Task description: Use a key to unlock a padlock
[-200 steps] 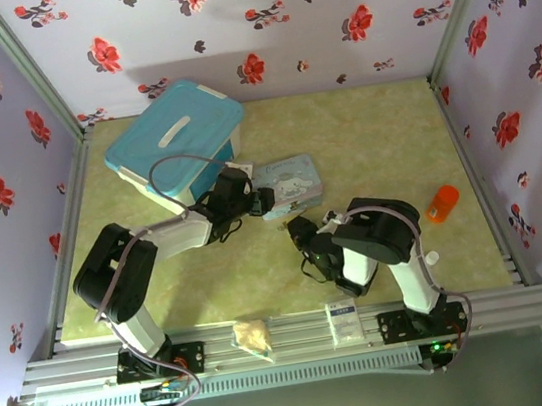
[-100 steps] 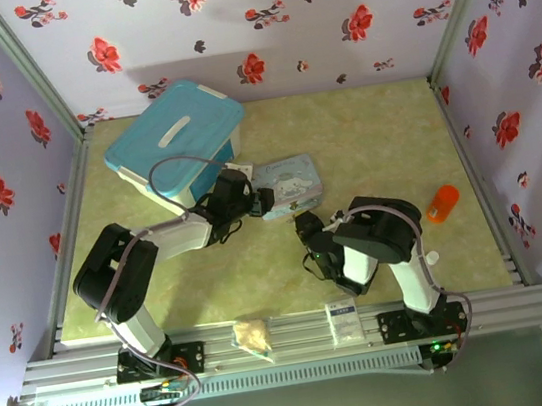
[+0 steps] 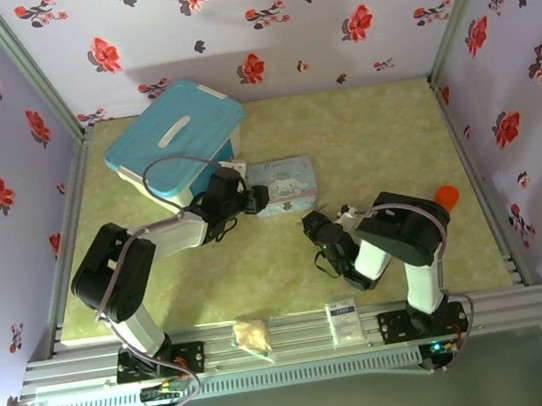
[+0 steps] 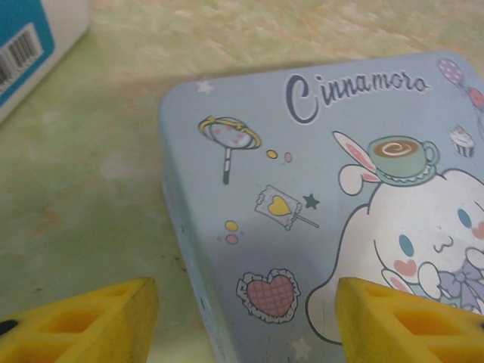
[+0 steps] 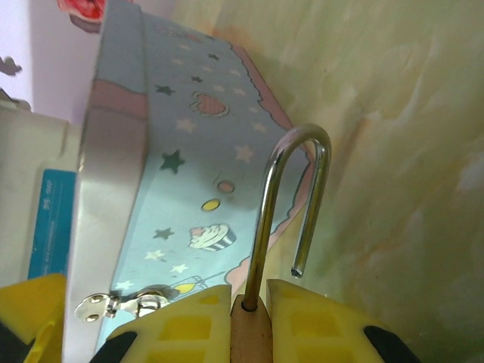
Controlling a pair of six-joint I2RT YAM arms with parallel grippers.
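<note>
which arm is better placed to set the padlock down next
Right. The right gripper is shut on the padlock, whose shackle's free end is out of the body. The left gripper is open at the edge of the tin, holding nothing.

The left arm (image 3: 125, 274) and the right arm (image 3: 402, 235) are black and chunky, with a white piece low down. A thin grey cable (image 3: 160, 165) loops over the left one. The left pincer (image 4: 242, 321) and right pincer (image 5: 248, 306) have yellow fingers (image 4: 83, 321) with square holes (like waffles).
</note>
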